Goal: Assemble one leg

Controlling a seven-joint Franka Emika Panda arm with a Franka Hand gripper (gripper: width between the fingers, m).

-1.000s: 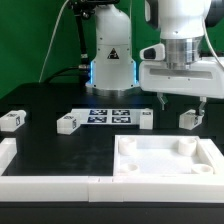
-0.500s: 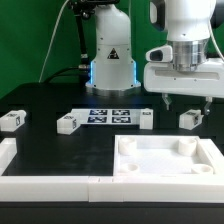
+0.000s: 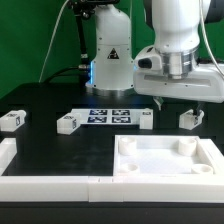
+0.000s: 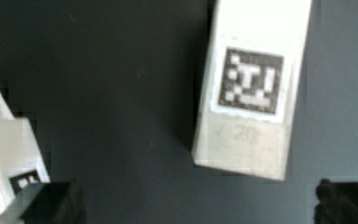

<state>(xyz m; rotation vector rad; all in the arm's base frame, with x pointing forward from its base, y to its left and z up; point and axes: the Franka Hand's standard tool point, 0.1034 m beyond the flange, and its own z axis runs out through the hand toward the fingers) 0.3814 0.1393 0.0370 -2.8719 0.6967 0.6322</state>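
Note:
Four small white legs lie in a row on the black table: one (image 3: 12, 119) at the exterior view's far left, one (image 3: 68, 123) beside the marker board, one (image 3: 146, 119) and one (image 3: 190, 118) further right. My gripper (image 3: 180, 102) hangs open and empty above the table, over the rightmost leg and not touching it. In the wrist view one leg (image 4: 250, 85) with its square tag lies flat, beyond the open gripper (image 4: 194, 205). The dark fingertips (image 4: 350, 200) stand far apart.
The large white tray-like part (image 3: 123, 160) with corner sockets lies in front of the legs on the exterior view's right. The marker board (image 3: 108, 115) lies behind it. A white L-shaped fence (image 3: 40, 184) borders the front left. Another white piece (image 4: 2, 130) shows at the wrist view's edge.
The arm has shifted a little toward the exterior view's left, staying above the table. The gripper stays open and empty. The legs have not moved.

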